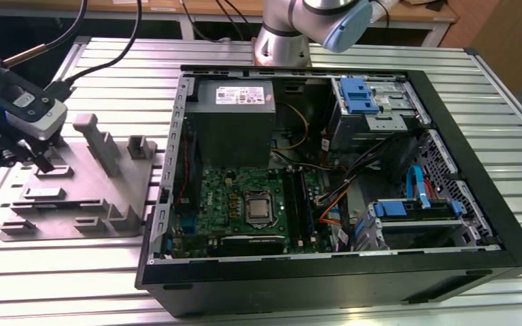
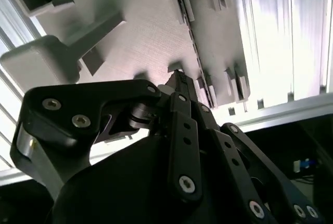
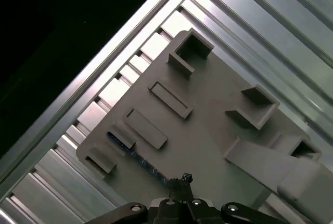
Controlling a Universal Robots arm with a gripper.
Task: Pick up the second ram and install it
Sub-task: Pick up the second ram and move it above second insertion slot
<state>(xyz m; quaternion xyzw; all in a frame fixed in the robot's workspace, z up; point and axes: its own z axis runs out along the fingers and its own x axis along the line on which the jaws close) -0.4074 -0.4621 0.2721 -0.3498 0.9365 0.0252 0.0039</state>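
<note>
Second ram: a thin, long, narrow dark memory stick with a bluish sheen, set on edge between small blocks of the flat grey plastic tray, along one tray edge. The black linkage gripper is poised over the tray, just beside the stick; it is shut.

Surface: ribbed aluminium, silver-grey, its slats running across the exterior view. Behind its far edge is a wooden desk on a white frame. A brown wooden panel stands at the exterior view's right. Strong light glares off the slats in the second wrist view. The area beyond the surface's edge is dark.
</note>
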